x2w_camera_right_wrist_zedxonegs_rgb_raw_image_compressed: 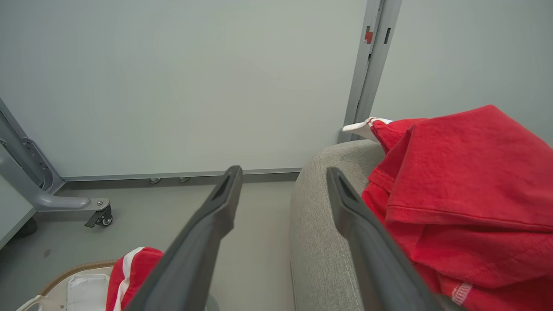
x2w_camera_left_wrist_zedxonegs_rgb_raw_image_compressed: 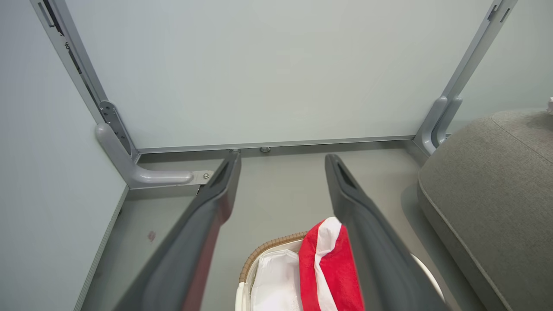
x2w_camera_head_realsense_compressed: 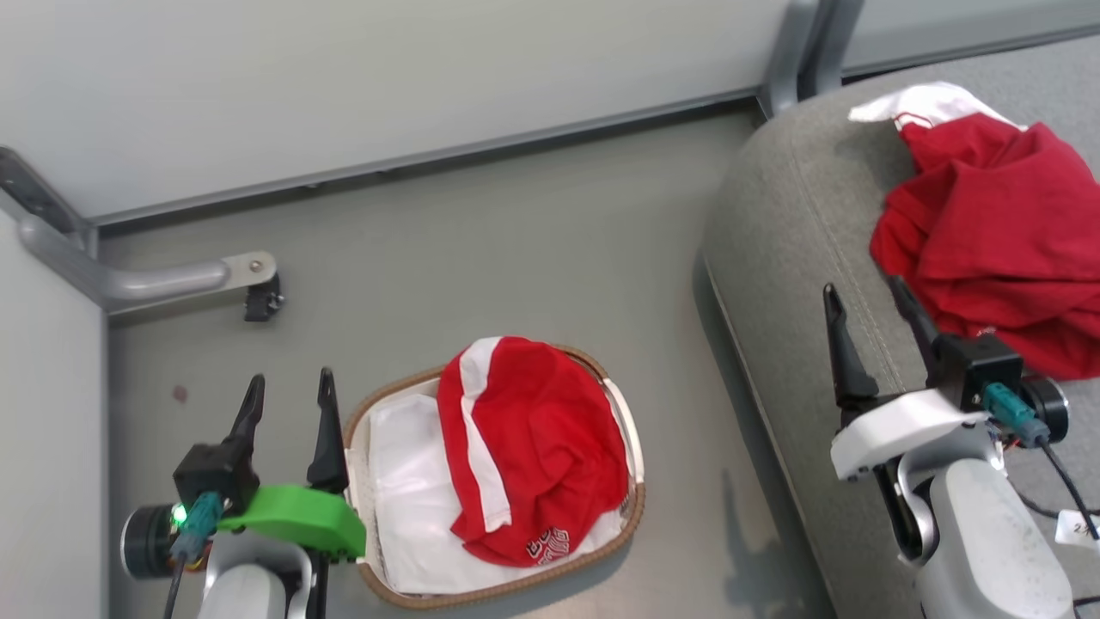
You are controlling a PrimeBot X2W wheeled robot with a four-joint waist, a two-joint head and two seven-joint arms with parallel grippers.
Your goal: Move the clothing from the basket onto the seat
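Two garments: the basket garment (x2w_camera_head_realsense_compressed: 533,447) lies heaped in the basket (x2w_camera_head_realsense_compressed: 634,505). The seat garment (x2w_camera_head_realsense_compressed: 997,232) lies crumpled on the seat (x2w_camera_head_realsense_compressed: 791,223).
Basket contents: one red, white-striped piece of clothing on a white liner (x2w_camera_head_realsense_compressed: 404,490), bulging above the woven rim. Nothing else is seen inside.
Seat contents: the red garment sits near the rounded edge, with a white part at its far end.
Left jaws: spread wide and empty, just beside the basket's left rim, probably placed to reach the piece inside.
Right jaws: spread wide, gripping nothing, over the seat's edge just beside the garment there.
Basket position: on the floor (x2w_camera_head_realsense_compressed: 516,241), near the seat but apart from it.
Progress: about half done, judging by how things lie.
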